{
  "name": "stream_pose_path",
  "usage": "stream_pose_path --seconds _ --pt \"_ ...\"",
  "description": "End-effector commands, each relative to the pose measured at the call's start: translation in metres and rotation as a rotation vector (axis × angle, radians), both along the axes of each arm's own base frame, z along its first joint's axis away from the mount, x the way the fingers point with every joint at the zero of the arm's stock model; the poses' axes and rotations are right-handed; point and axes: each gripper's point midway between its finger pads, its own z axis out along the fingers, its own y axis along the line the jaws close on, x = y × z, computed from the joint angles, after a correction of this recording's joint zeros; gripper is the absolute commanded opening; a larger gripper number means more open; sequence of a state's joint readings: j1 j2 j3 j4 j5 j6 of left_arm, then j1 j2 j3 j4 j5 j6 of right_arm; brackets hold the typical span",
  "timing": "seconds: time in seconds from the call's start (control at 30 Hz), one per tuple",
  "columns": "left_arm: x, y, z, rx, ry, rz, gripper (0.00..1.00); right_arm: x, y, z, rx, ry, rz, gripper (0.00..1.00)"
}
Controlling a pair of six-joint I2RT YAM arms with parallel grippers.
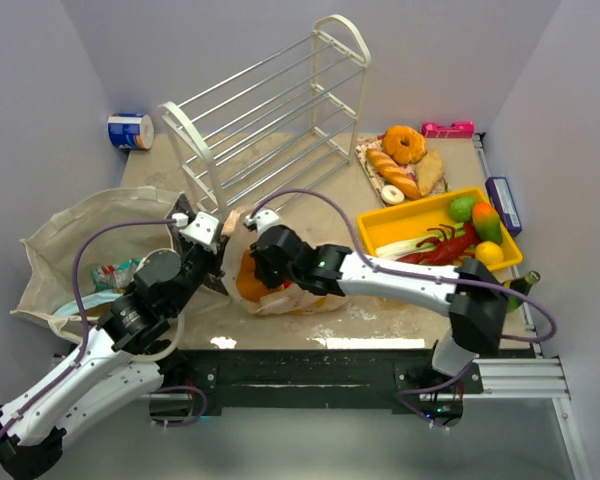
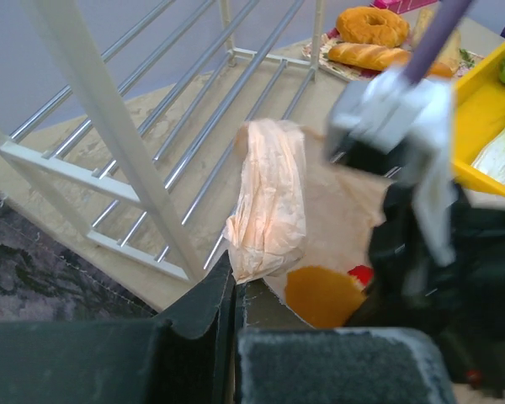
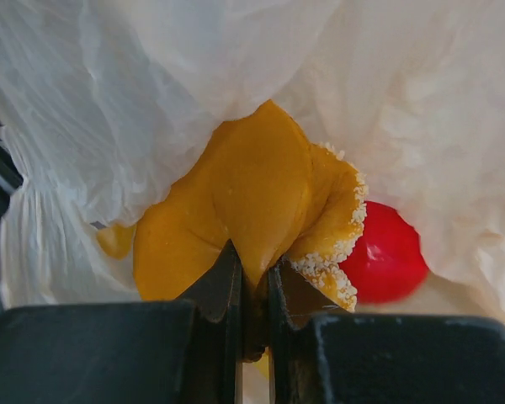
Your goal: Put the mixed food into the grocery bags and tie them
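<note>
The peach-pink plastic bag (image 1: 298, 297) lies at the table's near middle. My left gripper (image 1: 218, 262) is shut on its left rim (image 2: 236, 278), and a bunched handle (image 2: 269, 198) rises above the jaws. My right gripper (image 1: 252, 276) reaches into the bag's mouth and is shut (image 3: 252, 282) on a soft orange-brown toy bread (image 3: 244, 202). A red toy apple (image 3: 389, 257) lies beside the bread inside the bag. The beige cloth tote (image 1: 70, 240) sits at the left with a green-white packet (image 1: 115, 275) and a light blue packet (image 1: 92, 300) in it.
A yellow tray (image 1: 420, 214) at the right holds a red lobster (image 1: 445, 245) and green, orange and yellow toy fruit (image 1: 485, 225). Bread loaves and a donut (image 1: 404, 145) lie behind it. A white wire rack (image 1: 270, 110) stands upright at the back.
</note>
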State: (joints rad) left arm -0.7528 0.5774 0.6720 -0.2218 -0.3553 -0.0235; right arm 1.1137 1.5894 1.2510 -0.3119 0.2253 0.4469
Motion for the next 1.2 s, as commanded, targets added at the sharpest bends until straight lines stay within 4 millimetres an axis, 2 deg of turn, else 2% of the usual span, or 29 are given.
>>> stream_pose_path --seconds 0.0,0.13,0.2,0.27,0.3,0.37,0.4,0.43,0.47,0.5,0.57,0.6,0.73,0.87,1.0,1.17 --pt "0.000 -0.005 0.014 -0.039 -0.050 -0.031 0.00 0.010 0.022 -0.045 -0.081 0.026 -0.032 0.00" --pt "-0.002 0.003 0.019 -0.057 -0.072 0.001 0.00 0.013 0.004 -0.085 -0.184 0.049 -0.099 0.00" --pt "-0.002 0.005 0.021 -0.064 -0.078 0.007 0.00 0.010 0.000 -0.088 -0.181 0.058 -0.102 0.00" --pt "-0.002 0.005 0.021 -0.063 -0.079 0.007 0.00 0.008 -0.001 -0.077 -0.155 0.047 -0.086 0.02" --pt "-0.002 0.005 0.021 -0.063 -0.080 0.009 0.00 0.008 -0.002 -0.072 -0.145 0.037 -0.081 0.17" --pt "-0.001 0.004 0.020 -0.057 -0.073 0.007 0.00 0.006 -0.002 -0.051 -0.110 0.014 -0.056 0.39" --pt "-0.001 0.004 0.019 -0.053 -0.070 0.009 0.00 0.003 -0.003 -0.046 -0.101 0.011 -0.045 0.58" --pt "-0.001 0.004 0.019 -0.054 -0.069 0.009 0.00 0.001 -0.005 -0.041 -0.096 0.015 -0.031 0.64" --pt "-0.001 0.005 0.019 -0.053 -0.068 0.010 0.00 -0.002 -0.007 -0.028 -0.068 0.005 -0.025 0.68" --pt "-0.001 0.005 0.018 -0.052 -0.067 0.012 0.00 -0.004 -0.012 -0.027 -0.070 0.006 -0.026 0.75" --pt "-0.001 0.005 0.020 -0.055 -0.071 0.013 0.00 -0.008 -0.023 -0.019 -0.071 -0.002 -0.034 0.79" --pt "-0.001 0.005 0.019 -0.055 -0.071 0.012 0.00 -0.009 -0.030 -0.022 -0.085 0.001 -0.042 0.85" --pt "-0.001 0.006 0.020 -0.056 -0.072 0.013 0.00 -0.019 -0.060 -0.028 -0.153 0.030 -0.076 0.90" --pt "-0.001 0.005 0.019 -0.055 -0.071 0.013 0.00 -0.033 -0.081 -0.038 -0.184 0.069 -0.078 0.91" --pt "0.000 0.005 0.018 -0.050 -0.065 0.013 0.00 -0.038 -0.105 -0.063 -0.259 0.081 -0.107 0.93" --pt "0.000 0.005 0.017 -0.049 -0.065 0.013 0.00 -0.032 -0.115 -0.091 -0.337 0.069 -0.152 0.94"
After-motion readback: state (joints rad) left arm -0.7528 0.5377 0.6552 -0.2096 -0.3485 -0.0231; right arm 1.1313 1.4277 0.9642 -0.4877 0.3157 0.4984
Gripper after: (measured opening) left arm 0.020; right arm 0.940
